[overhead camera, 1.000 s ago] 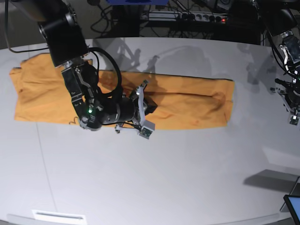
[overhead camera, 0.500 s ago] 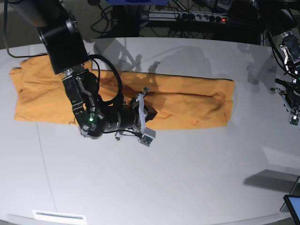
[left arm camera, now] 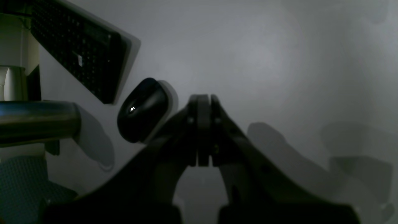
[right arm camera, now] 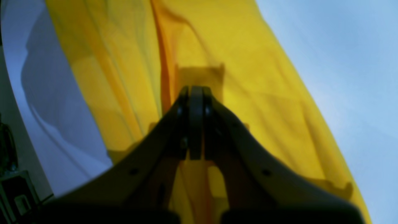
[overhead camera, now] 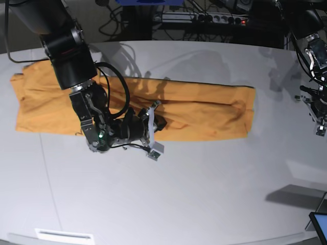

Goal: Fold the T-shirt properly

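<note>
Now the right jaws (right arm camera: 197, 123) hovered above the T-shirt (overhead camera: 204, 120), pressed together, perhaps for smoothing; left jaws (left arm camera: 203, 130), also together, waited beside it, well apart.

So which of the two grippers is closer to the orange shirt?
The right one. The right gripper hangs over the shirt; the left gripper is off to the shirt's side, over bare tabletop.

The right gripper (right arm camera: 196, 93) and left gripper (left arm camera: 203, 99) are both closed.
</note>
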Controlling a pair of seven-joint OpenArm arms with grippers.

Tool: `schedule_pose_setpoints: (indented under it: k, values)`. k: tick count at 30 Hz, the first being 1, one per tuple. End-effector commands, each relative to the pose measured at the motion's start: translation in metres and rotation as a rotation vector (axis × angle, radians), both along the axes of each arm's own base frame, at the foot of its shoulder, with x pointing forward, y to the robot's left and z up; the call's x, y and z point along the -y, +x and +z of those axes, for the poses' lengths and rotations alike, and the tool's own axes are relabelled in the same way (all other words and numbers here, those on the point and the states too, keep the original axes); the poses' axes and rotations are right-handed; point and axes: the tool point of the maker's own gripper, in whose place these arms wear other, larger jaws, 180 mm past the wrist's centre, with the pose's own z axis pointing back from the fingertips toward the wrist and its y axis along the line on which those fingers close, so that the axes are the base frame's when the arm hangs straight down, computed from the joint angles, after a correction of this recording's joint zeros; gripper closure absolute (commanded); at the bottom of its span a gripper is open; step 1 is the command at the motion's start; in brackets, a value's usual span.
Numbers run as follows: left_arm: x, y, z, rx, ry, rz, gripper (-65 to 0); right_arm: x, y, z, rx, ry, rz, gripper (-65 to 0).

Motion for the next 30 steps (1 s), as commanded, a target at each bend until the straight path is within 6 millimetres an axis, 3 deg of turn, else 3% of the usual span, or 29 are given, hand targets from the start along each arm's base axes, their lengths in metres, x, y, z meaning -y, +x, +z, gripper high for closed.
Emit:
schedule_pose_setpoints:
  k: [1, 10, 22, 30]
  values:
    - [-0.008, 0.007, 0.019, 0.04, 0.036, -0.002, 0.0, -0.009, 0.012, 0.018, 0.044, 0.046, 0.004, -0.3]
    - [-0.008, 0.009, 0.022, 0.048, 0.038, -0.003, 0.0, -0.011, -0.01, 0.004, -0.007, 0.052, 0.005, -0.3]
    - [-0.005, 0.011, 0.022, 0.056, 0.029, -0.003, 0.0, -0.016, -0.031, 0.034, 0.085, 0.045, 0.065, -0.3]
    - [-0.005, 0.011, 0.022, 0.056, 0.029, -0.003, 0.0, -0.018, -0.046, 0.029, 0.067, 0.054, 0.069, -0.3]
